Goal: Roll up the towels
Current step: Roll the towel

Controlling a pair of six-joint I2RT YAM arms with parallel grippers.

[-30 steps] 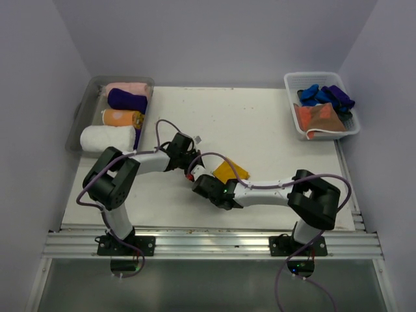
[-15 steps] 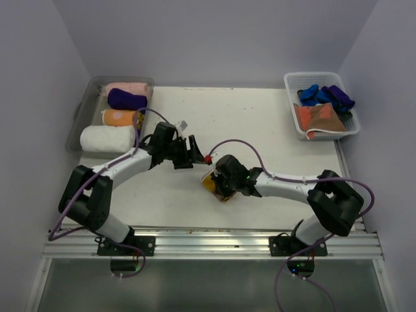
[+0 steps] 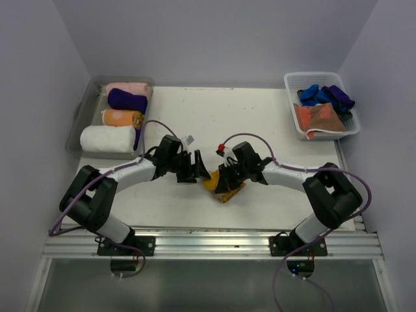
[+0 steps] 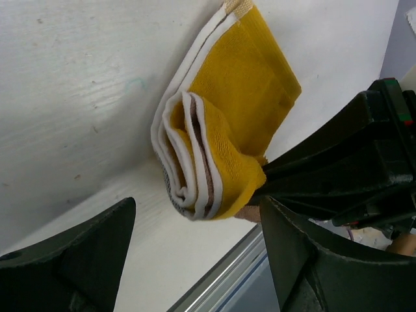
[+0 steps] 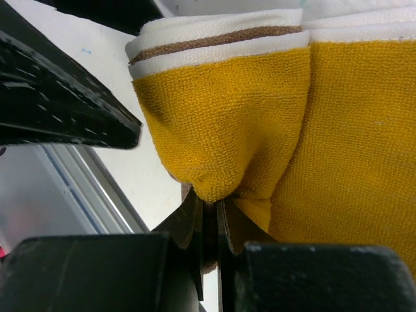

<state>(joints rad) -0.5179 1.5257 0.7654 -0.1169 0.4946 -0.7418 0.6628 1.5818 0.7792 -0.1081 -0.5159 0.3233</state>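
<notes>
Yellow towel (image 3: 227, 188) lies half rolled on the table (image 3: 260, 117), near its front edge. My right gripper (image 3: 223, 177) pinches its fold tight; my left gripper (image 3: 199, 171) gapes beside it, holding nothing. Four rolls (image 3: 120, 117) fill the tray (image 3: 79, 112); I judge the basket (image 3: 323, 75) towels (image 3: 318, 117) remain unrolled.

**Top external:** a fixed camera high above and behind the 2 arm bases, tilted down over the whole table (image 3: 260, 117), with the bases at 6 o'clock, the clear grey tray (image 3: 78, 122) at 10 o'clock and the white basket (image 3: 323, 74) at 2 o'clock. **Left wrist:** a close view along the left gripper (image 4: 198, 201), its 2 fingers (image 4: 78, 260) at 7 and 5 o'clock, facing the mustard yellow towel (image 4: 240, 123). **Right wrist:** nearer still, looking over the right gripper (image 5: 209, 205) at 6 o'clock; all 3 views share that towel.
</notes>
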